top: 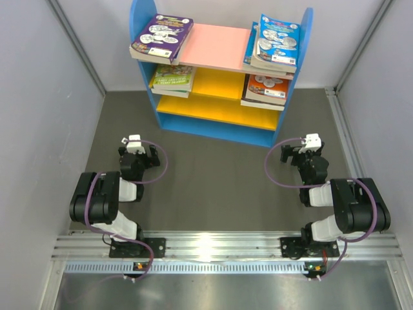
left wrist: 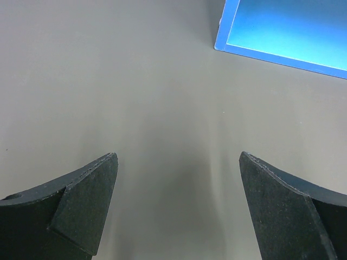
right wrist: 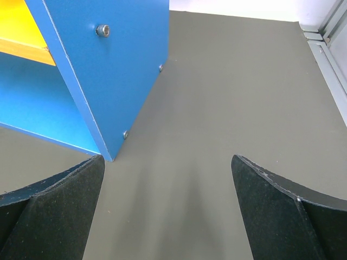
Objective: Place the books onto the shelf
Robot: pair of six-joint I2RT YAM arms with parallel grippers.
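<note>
Jaws stood wide apart and empty on left gripper and right gripper, colourful thin paperback books lay stacked on the blue-sided, pink-topped three-tier shelf, so I reckoned parking clear of it was right.

Both arms sit folded back close over their bases, roughly mirroring each other. The left arm bulges outward to the left and the right arm outward to the right. Each wrist is tucked in and aimed forward. The left gripper has its jaws spread wide and holds nothing. The right gripper is the same, with its dark fingers far apart and empty.
</note>
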